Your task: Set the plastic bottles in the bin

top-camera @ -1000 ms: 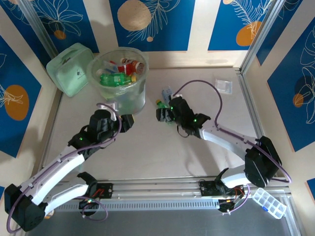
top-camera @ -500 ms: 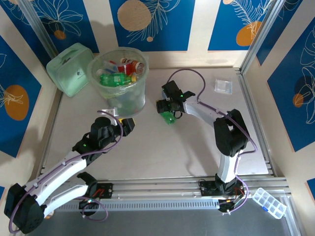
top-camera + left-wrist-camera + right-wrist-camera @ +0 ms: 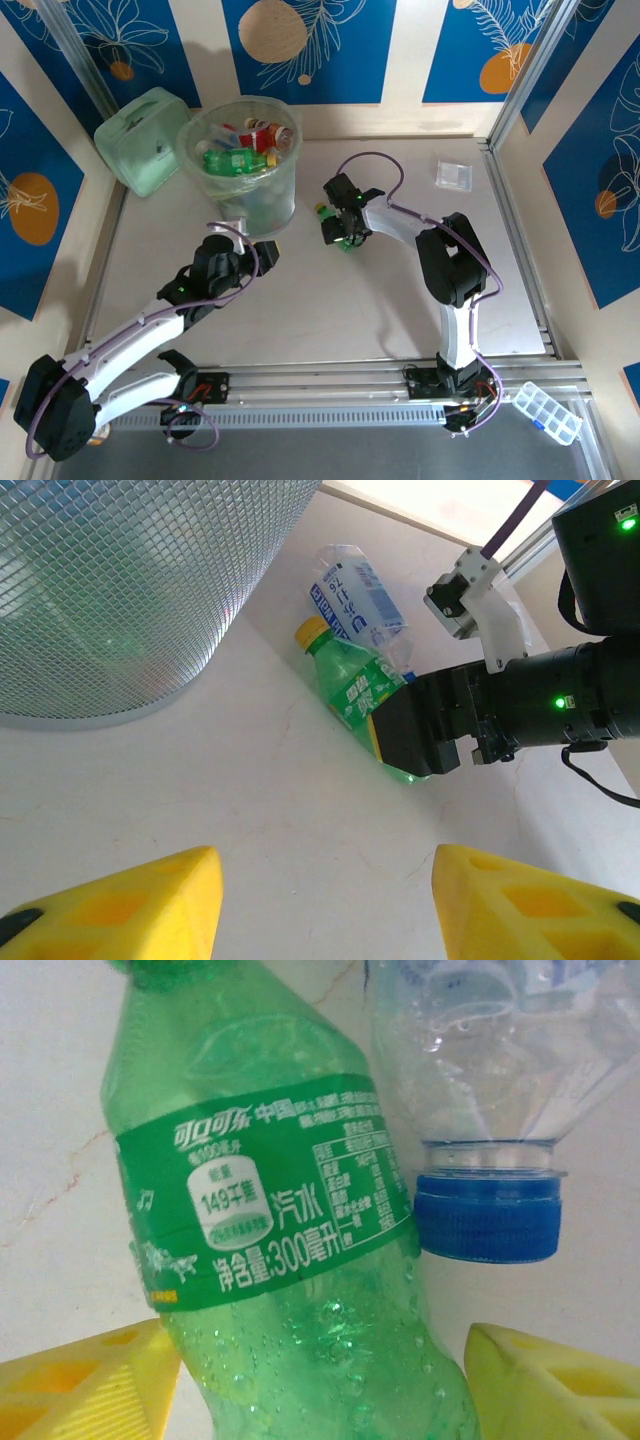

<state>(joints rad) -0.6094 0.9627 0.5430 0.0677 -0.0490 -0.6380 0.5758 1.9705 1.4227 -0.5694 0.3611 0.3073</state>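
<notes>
Green bottle (image 3: 290, 1260) lies on the counter (image 3: 330, 320) near the bin (image 3: 270, 205). A clear blue-capped bottle (image 3: 490, 1080) sits just beside it.

Right gripper (image 3: 320, 1370) straddles the green one, fingers close at both flanks. Not pinched yet.

Left gripper (image 3: 325, 880) spread, empty.

Risks:
- A finger snags the blue cap and drags both bottles.
- The slick round body squirts out on lift.

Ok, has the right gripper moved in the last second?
Yes. Against the bin, the right gripper has swung from the green bottle's right side round toward the back wall; its tips stay at the bottle.
</notes>
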